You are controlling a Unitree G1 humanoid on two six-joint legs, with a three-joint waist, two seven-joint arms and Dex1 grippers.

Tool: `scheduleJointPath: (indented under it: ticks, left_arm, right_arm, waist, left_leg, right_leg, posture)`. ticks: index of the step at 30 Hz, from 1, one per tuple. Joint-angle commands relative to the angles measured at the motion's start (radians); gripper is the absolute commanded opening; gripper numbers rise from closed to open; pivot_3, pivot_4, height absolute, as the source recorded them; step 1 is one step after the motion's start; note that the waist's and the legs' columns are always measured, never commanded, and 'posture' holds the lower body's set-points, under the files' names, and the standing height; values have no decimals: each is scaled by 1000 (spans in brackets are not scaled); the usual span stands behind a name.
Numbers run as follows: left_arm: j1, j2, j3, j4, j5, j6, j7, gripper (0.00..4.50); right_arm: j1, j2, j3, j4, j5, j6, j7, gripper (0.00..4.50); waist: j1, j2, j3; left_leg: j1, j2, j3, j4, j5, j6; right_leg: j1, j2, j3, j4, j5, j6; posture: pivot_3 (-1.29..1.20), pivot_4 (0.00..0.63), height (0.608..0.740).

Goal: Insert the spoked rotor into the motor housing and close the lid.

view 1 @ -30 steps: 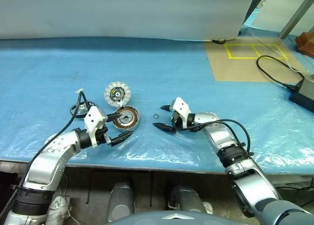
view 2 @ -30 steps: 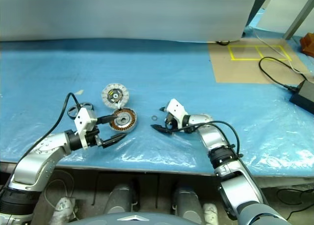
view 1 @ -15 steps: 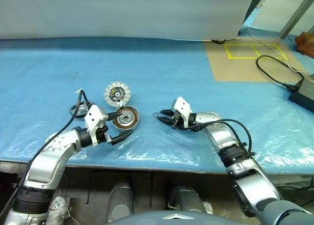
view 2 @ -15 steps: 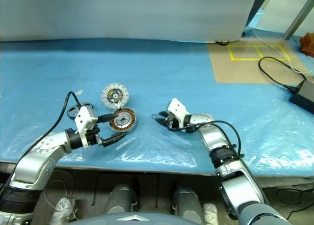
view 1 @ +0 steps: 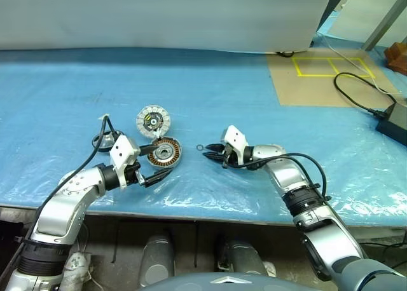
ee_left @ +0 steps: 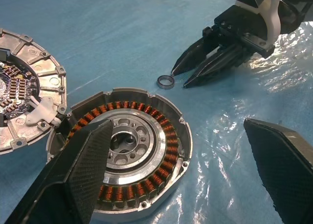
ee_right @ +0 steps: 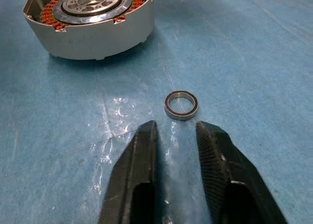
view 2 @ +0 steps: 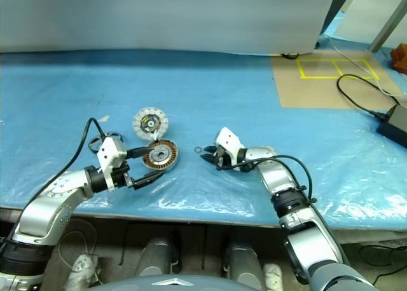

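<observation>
Jaws and motor housing (ee_left: 122,158) unlabelled

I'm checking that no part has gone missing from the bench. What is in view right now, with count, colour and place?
motor housing: one, silver rim, copper windings, on the blue sheet between the left tool's fingers.
round cover plate: one, silver-grey with a dark centre, touching the housing's far side.
small ring: one, dark metal, flat on the sheet just ahead of the right tool's tips, untouched.
blue sheet: one, covering the table.
brown board: one, with yellow tape lines, far right.
black cable: one, far right.
left tool: black, open around the housing.
right tool: black, narrowly open, empty.
</observation>
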Motion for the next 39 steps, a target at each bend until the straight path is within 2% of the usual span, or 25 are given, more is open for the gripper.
scheduleJointPath:
  ticks: [1, 3, 14, 26, 33, 39]
  left_arm:
    - [-13, 3, 5, -11, -2, -19, -5, 4500]
    - [-17, 2, 3, -8, 0, -20, -6, 4500]
    - [-26, 0, -1, -7, 5, -20, -7, 4500]
    - [-27, -3, 2, -6, 7, -23, -2, 4500]
    - [-33, -8, 0, -2, 10, -27, 1, 4500]
    - [-32, -9, 2, -3, 11, -25, 2, 4500]
  right_arm:
    - [-14, 0, -27, -19, 14, 18, -22, 2297]
    - [-17, 9, -24, -26, 12, 31, -31, 2906]
    - [-40, 68, 0, 8, -12, 15, -69, 2906]
    - [-36, 61, 7, 25, -27, 2, -55, 2906]
    - [-27, 62, 9, 14, -30, -6, -55, 764]
    - [-25, 63, 8, 21, -30, -7, -56, 670]
  waist:
    - [0, 0, 0]
    - [0, 0, 0]
    - [-2, 0, 0]
    - [-2, 0, 0]
    - [-2, 0, 0]
    - [-2, 0, 0]
  left_leg:
    - [0, 0, 0, 0, 0, 0]
    - [0, 0, 0, 0, 0, 0]
    - [0, 0, 0, 0, 0, 0]
    - [0, 0, 0, 0, 0, -1]
    - [0, 0, 0, 0, 0, -1]
    - [0, 0, 0, 0, 0, -1]
  right_leg:
    - [0, 0, 0, 0, 0, 0]
    - [0, 0, 0, 0, 0, 0]
    - [-1, 0, 0, 0, 0, 0]
    - [0, 0, 0, 0, 0, 0]
    - [0, 0, 0, 0, 0, 0]
    - [0, 0, 0, 0, 0, 0]
  posture:
    - [0, 150, 740]
    - [0, 150, 740]
    - [0, 150, 740]
    - [0, 150, 740]
    - [0, 150, 740]
    - [0, 150, 740]
